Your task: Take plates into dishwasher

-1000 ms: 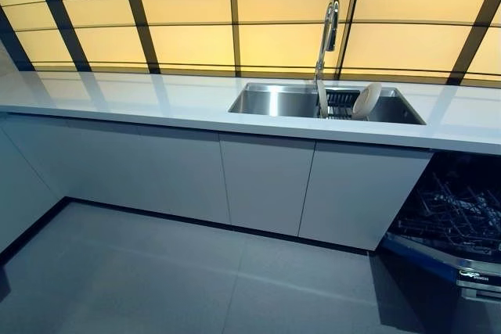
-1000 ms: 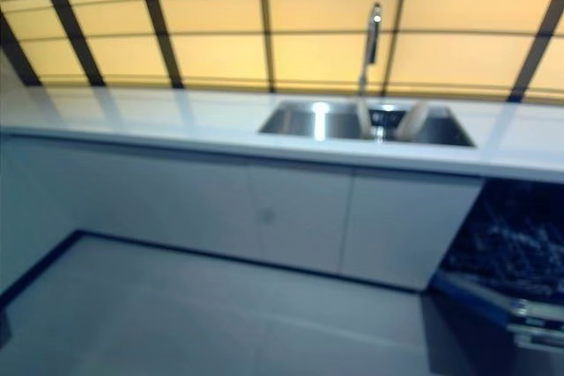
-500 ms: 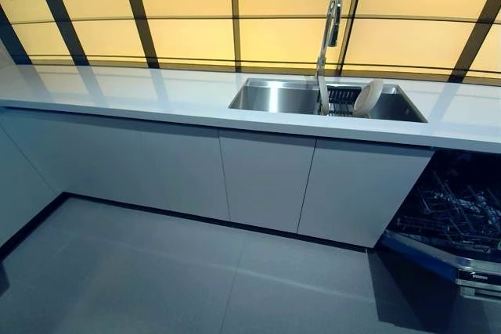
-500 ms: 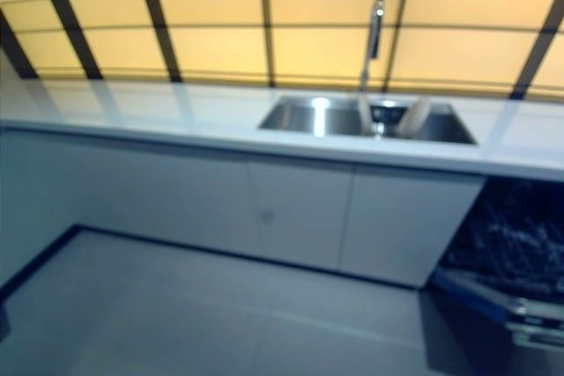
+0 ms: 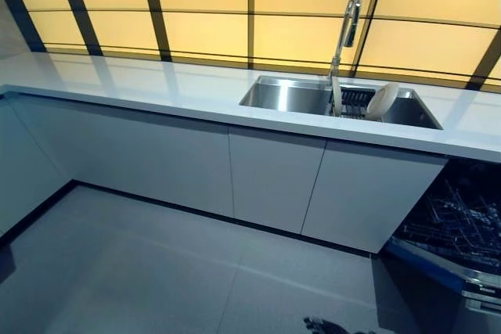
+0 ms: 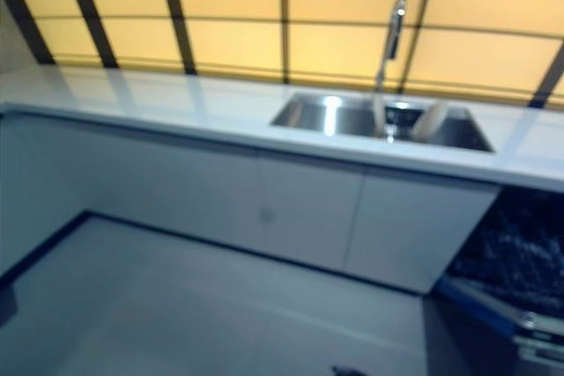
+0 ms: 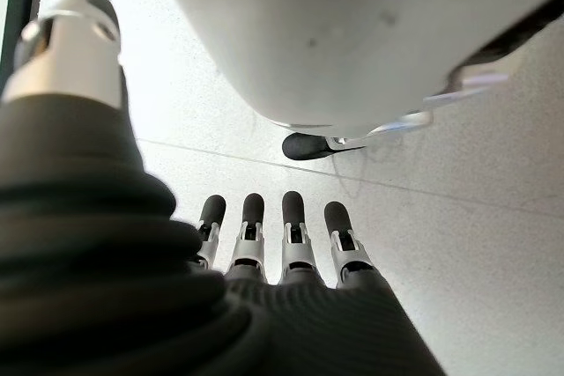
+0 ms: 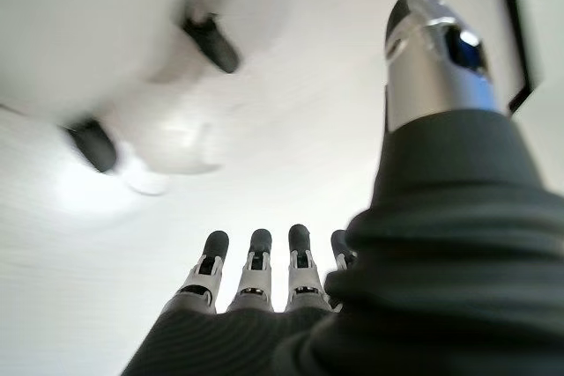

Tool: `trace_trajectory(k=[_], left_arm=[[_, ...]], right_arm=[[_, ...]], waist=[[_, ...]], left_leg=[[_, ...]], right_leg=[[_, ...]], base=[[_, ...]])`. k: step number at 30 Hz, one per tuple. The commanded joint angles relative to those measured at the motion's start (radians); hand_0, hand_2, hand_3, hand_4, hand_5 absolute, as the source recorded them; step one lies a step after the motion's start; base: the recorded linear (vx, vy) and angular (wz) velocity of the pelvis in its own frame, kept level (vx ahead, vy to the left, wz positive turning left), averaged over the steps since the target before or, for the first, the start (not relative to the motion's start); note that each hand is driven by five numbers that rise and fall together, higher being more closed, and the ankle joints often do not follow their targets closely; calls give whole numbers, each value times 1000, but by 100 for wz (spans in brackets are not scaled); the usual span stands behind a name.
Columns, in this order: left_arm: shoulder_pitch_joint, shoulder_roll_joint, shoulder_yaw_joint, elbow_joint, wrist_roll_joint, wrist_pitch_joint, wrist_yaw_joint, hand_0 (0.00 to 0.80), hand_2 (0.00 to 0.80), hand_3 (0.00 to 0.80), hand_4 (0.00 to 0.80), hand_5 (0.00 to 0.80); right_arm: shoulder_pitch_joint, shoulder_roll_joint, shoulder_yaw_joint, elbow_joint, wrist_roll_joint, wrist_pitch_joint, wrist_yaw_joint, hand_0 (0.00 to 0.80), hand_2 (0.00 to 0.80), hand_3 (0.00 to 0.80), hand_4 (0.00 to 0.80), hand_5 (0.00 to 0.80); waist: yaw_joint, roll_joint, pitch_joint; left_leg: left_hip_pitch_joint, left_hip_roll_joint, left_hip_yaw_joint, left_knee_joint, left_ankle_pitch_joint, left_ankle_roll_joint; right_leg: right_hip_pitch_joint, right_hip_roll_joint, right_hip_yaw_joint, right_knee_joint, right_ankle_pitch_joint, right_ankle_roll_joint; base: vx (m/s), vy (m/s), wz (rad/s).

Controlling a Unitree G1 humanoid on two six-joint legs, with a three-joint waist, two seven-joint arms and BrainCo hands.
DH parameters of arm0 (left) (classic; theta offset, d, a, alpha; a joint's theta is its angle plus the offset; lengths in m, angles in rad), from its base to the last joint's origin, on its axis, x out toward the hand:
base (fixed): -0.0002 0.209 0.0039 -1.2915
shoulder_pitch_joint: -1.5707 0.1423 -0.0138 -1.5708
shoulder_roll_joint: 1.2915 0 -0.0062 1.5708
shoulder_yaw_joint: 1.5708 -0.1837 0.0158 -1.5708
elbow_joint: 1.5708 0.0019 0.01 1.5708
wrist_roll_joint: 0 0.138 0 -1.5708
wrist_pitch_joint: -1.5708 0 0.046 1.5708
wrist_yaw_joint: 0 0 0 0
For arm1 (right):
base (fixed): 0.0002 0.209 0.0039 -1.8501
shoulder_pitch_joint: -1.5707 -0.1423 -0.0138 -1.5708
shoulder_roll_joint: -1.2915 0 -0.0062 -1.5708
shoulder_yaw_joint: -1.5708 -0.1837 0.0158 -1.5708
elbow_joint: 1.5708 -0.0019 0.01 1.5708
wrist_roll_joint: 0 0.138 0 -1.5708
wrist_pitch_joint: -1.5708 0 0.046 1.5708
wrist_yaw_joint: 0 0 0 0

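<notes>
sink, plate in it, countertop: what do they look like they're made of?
Sink: brushed stainless steel, going by its grey metallic sheen.
Plate: probably glazed ceramic, cream and smooth; could be melamine.
Countertop: glossy white stone or solid surface; it mirrors the wall panels.

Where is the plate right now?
In the eye views, the plate stands on edge in the sink, toward the right, just right of the tall tap and up and to the left of the open dishwasher.

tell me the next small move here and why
Probably raise the right hand forward toward the sink: the plate stands on edge in a rack there, across open floor, still out of reach. The left hand and right hand hang open and empty. The dishwasher already stands open under the counter.
</notes>
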Motion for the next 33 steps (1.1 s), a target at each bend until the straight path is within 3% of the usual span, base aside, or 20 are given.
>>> trace_trajectory(k=[1,2,5,7,9,10,11,13,15,17,18,21,23,26,28,33], left_arm=[[-59,58,-33,25,47,24,14,0,0,0,0,0],[-60,74,-20,25,39,50,35,0,0,0,0,0],[-57,89,21,42,26,71,60,0,0,0,0,0],[-45,95,75,69,18,77,75,0,0,0,0,0],[-23,91,116,93,12,65,78,0,0,0,0,0],[-5,86,141,98,9,67,74,0,0,0,0,0],[11,80,160,107,14,67,66,0,0,0,0,0],[35,70,170,125,5,47,62,0,0,0,0,0],[60,69,168,139,-2,23,54,0,0,0,0,0],[84,68,163,147,-5,9,47,0,0,0,0,0],[99,68,161,145,-14,10,42,0,0,0,0,0],[94,76,171,155,-30,14,23,0,0,0,0,0],[75,86,170,154,-30,15,30,0,0,0,0,0],[38,109,161,126,-19,22,39,0,0,0,0,0],[23,121,150,112,-3,22,42,0,0,0,0,0],[2,132,141,122,29,10,31,0,0,0,0,0]], right_arm=[[-112,-49,61,-167,88,-7,114,0,0,0,0,0],[-146,-120,75,-364,148,61,181,0,0,0,0,0],[-197,-195,64,-559,212,135,234,0,0,0,0,0],[-265,-261,31,-724,309,178,277,0,0,0,0,0],[-317,-285,1,-798,372,201,297,0,0,0,0,0],[-342,-293,-18,-824,396,214,316,0,0,0,0,0],[-355,-288,-28,-826,392,223,320,0,0,0,0,0],[-368,-275,-26,-817,361,221,317,0,0,0,0,0],[-397,-268,-10,-819,380,235,301,0,0,0,0,0],[-407,-269,-7,-844,394,261,299,0,0,0,0,0],[-413,-276,-7,-841,406,256,305,0,0,0,0,0],[-455,-285,-5,-760,411,205,304,0,0,0,0,0],[-450,-287,-15,-743,442,204,298,0,0,0,0,0],[-425,-306,-34,-744,475,204,306,0,0,0,0,0],[-421,-317,-49,-738,484,203,306,0,0,0,0,0],[-440,-316,-93,-711,556,205,262,0,0,0,0,0]], waist=[[15,-54,18],[12,-59,22],[7,-67,36],[6,-92,60],[25,-112,94],[39,-113,109],[57,-105,120],[89,-82,127],[119,-46,130],[158,-30,127],[180,-34,121],[177,-44,93],[167,-51,82],[160,-79,44],[163,-89,30],[171,-100,7]], left_leg=[[3,-43,28,-2,-29,55],[3,-36,24,6,-27,54],[0,-21,19,49,-33,48],[-56,9,21,200,-50,28],[-179,36,1,432,21,9],[-257,42,-14,511,92,4],[-302,28,-10,516,117,2],[-328,-16,-1,428,157,-4],[-330,-3,58,206,236,-28],[-376,-30,38,77,293,-49],[-401,-59,15,28,291,-50],[-366,-66,49,33,196,-10],[-346,-50,79,87,160,15],[-316,-22,113,129,122,30],[-301,-15,97,123,119,31],[-339,-11,85,162,104,28]], right_leg=[[-26,-8,20,58,-3,40],[-32,-1,27,81,-17,30],[-38,11,38,113,-36,10],[-38,18,56,135,-44,-24],[-19,29,75,142,-47,-56],[-9,44,91,146,-52,-75],[14,56,101,144,-59,-79],[67,84,116,127,-74,-72],[127,124,144,117,-106,-66],[185,154,201,111,-135,-71],[216,158,239,114,-161,-75],[225,136,267,136,-200,-59],[232,101,245,153,-219,-38],[228,32,159,151,-200,16],[219,0,122,149,-180,35],[217,-37,85,125,-157,48]], base=[[0,-144,7],[6,-135,5],[13,-138,2],[27,-209,6],[58,-216,-4],[158,-173,-50],[196,-93,-42],[333,22,-22],[508,58,-56],[519,37,-60],[444,45,-54],[333,109,-54],[318,129,-36],[232,76,-15],[212,46,-11],[168,61,10]])
